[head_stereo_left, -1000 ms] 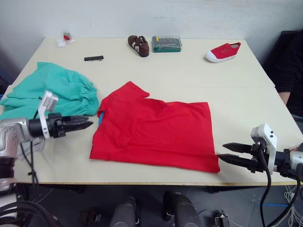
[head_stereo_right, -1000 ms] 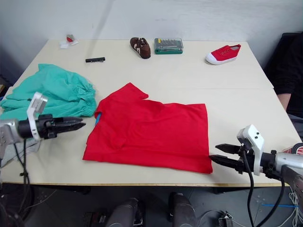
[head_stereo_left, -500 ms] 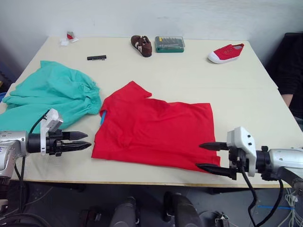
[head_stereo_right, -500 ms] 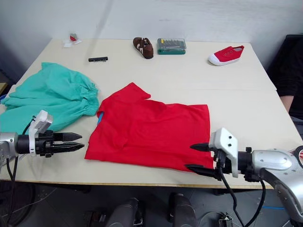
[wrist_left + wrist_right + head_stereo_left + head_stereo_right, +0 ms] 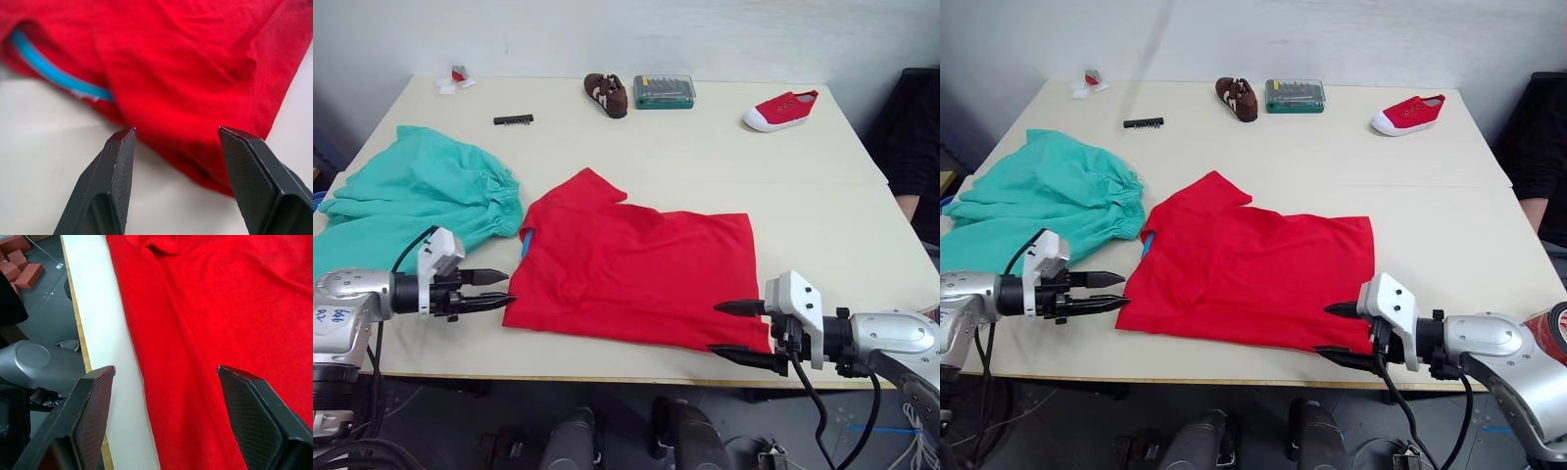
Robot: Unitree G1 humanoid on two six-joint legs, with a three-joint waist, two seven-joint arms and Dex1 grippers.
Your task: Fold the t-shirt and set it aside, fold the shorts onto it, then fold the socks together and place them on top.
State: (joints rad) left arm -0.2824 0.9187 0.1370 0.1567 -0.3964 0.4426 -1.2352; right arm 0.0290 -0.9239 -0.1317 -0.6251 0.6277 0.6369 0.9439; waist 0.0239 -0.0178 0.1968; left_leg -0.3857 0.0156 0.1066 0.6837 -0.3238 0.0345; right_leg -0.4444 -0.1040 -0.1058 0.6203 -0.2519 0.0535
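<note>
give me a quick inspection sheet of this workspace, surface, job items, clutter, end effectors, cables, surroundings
surface: pale wooden table, seam running across it on the robot's right half
job's things: t-shirt lying flat near the front edge, blue neck label toward the robot's left; shorts bunched at the left, touching the t-shirt's collar side; socks nothing seen
clutter: along the far edge a brown shoe, green bit case, red sneaker, black bit strip, small red and white item
grippers: left end effector open at the t-shirt's left near corner; right end effector open, straddling the right near corner
cables: black cable looping over the left wrist
surroundings: white wall; a person's arm at the right
</note>
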